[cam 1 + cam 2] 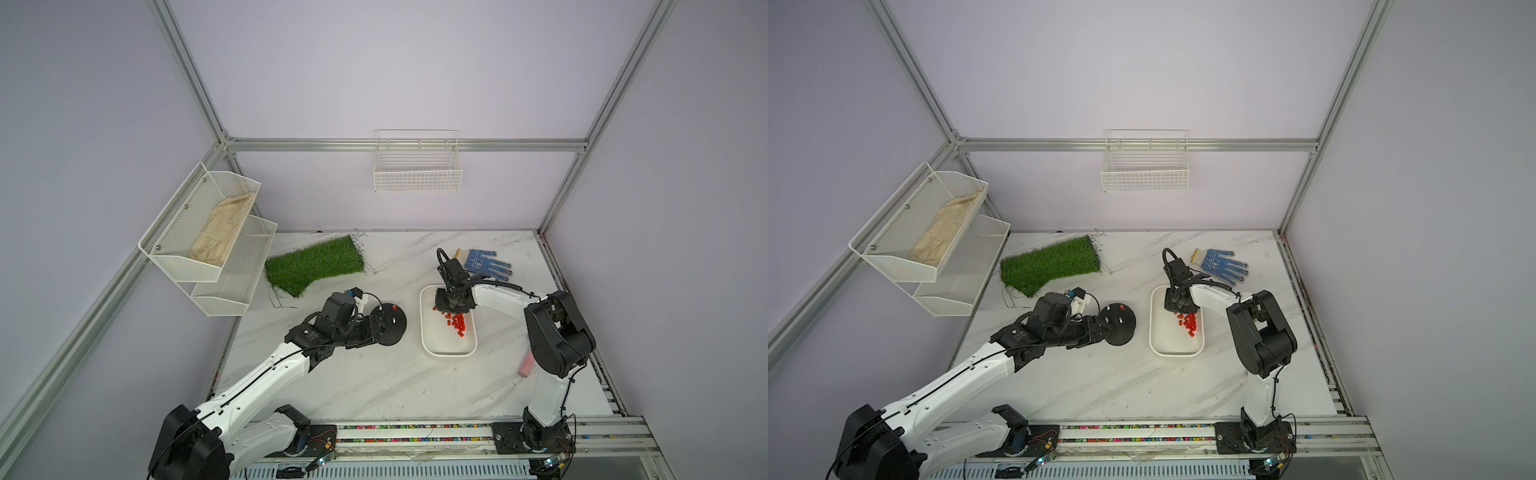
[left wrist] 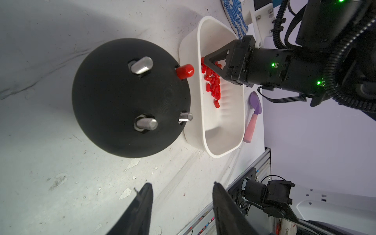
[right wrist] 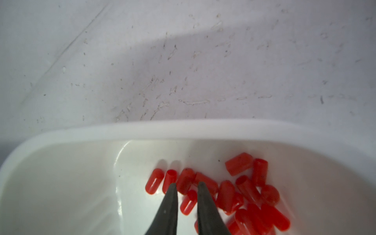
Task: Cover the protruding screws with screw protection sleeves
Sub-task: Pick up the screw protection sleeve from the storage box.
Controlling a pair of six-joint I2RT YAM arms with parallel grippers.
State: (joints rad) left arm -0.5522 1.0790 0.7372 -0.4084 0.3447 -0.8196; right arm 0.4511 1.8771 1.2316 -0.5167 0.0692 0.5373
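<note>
White tray (image 1: 449,345) at 3 o'clock of black dome base (image 1: 395,331); one of four protruding screws (image 2: 142,65), at 1 o'clock, capped red.
Your left gripper (image 2: 182,184): half-wide, empty, by that base. Your right gripper (image 3: 187,183), narrow, straddles one of the screw protection sleeves (image 3: 188,201) in the tray; you can't tell if it's pinched. Likely light, soft, slick: take it across the middle.

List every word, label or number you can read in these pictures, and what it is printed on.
None can be read.
Blue glove: a pale printed patch near the cuff, too small to read.
Left arm: a tiny white mark on a black link, too blurred to read.
</note>
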